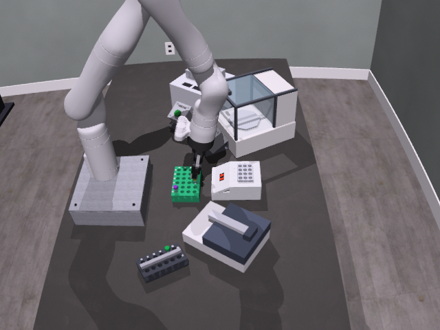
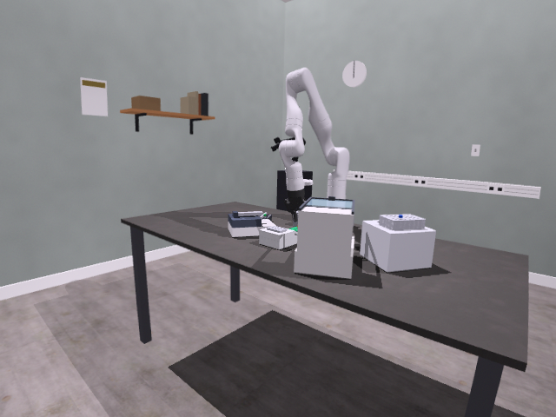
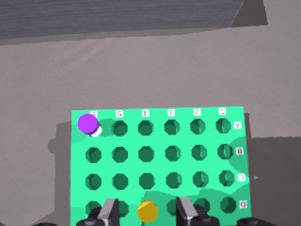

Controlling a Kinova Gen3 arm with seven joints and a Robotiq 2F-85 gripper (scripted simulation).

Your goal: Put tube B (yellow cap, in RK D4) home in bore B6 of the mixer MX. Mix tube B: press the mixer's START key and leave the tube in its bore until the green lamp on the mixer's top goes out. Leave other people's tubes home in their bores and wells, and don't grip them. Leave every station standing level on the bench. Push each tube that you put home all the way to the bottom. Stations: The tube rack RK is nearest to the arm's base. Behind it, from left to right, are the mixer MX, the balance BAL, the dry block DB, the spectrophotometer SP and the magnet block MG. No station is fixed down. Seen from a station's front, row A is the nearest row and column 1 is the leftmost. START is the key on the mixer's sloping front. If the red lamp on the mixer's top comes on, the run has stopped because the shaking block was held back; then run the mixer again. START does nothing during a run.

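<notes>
- Bench point(image 1: 213, 302) point(image 2: 448, 287) point(image 3: 165, 71): carries all stations.
- Rack point(image 1: 186, 199) point(image 2: 294, 229) point(image 3: 134, 141): before the arm's base point(image 1: 140, 165) point(image 3: 118, 19); tube B point(image 1: 194, 180) point(image 3: 148, 212) in D4, another tube point(image 1: 175, 187) point(image 3: 87, 123) in A6.
- Dry block point(image 1: 245, 193) point(image 2: 271, 240): behind rack.
- Balance point(image 1: 265, 138) point(image 2: 324, 242): left of dry block.
- Mixer point(image 1: 181, 93) point(image 2: 397, 247): left of balance.
- Spectrophotometer point(image 1: 227, 245) point(image 2: 242, 229): right of dry block.
- Magnet block point(image 1: 161, 258) point(image 2: 268, 217): far right.

I count six stations: one rack point(image 1: 185, 199) point(image 3: 160, 141), one mixer point(image 1: 179, 95) point(image 2: 397, 248), one balance point(image 1: 265, 140) point(image 2: 324, 242), one dry block point(image 1: 245, 192) point(image 2: 271, 239), one spectrophotometer point(image 1: 196, 227) point(image 2: 242, 230), one magnet block point(image 1: 166, 273). I make it four tube caps: one purple cap point(image 1: 175, 187) point(image 3: 87, 123) and one yellow cap point(image 1: 194, 180) point(image 3: 148, 212) mid-frame from above, one green cap point(image 1: 166, 247) lower left, one blue cap point(image 2: 400, 216) right in the exterior view.
</notes>
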